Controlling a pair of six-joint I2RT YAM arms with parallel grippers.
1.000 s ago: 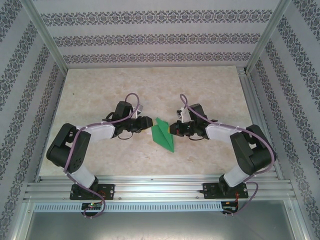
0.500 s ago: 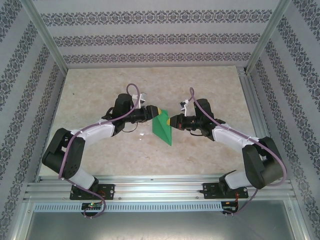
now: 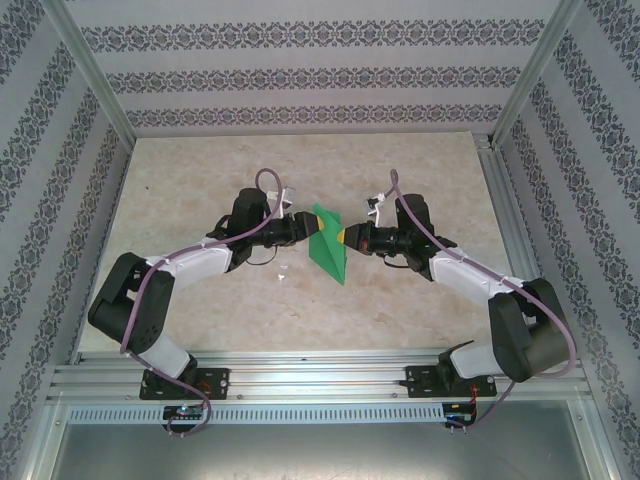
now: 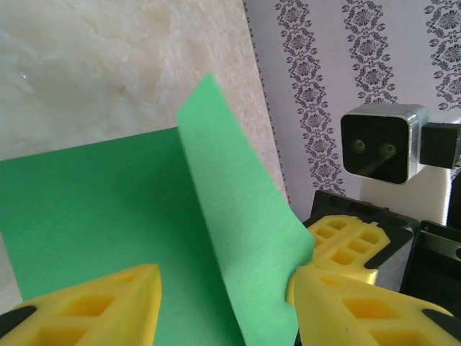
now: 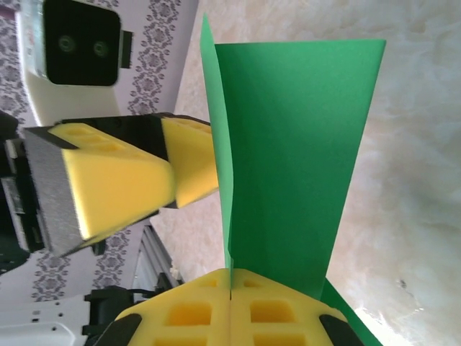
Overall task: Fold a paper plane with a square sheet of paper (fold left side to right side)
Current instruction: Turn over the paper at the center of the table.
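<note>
Tabletop (image 3: 300, 165) is beige marble-look, glossy; back wall (image 3: 310, 70), left wall (image 3: 40, 150) and right wall (image 3: 600, 150) are all white with dark ornamental bands, horizontal on the back, slanting along the side panels; aluminium posts (image 3: 93, 80) rise from the two far corners; slotted aluminium rails (image 3: 320, 380) run along the near edge, with another rail (image 3: 505, 220) down the right edge; grey sheet metal (image 3: 320, 450) below the rails; light even, diffuse, no hard shadows.

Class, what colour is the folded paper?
Bright green paper, clearest in the right wrist view.

paper plane (image 3: 328, 257) between left claw (image 3: 302, 227) and right claw (image 3: 346, 238)
</note>
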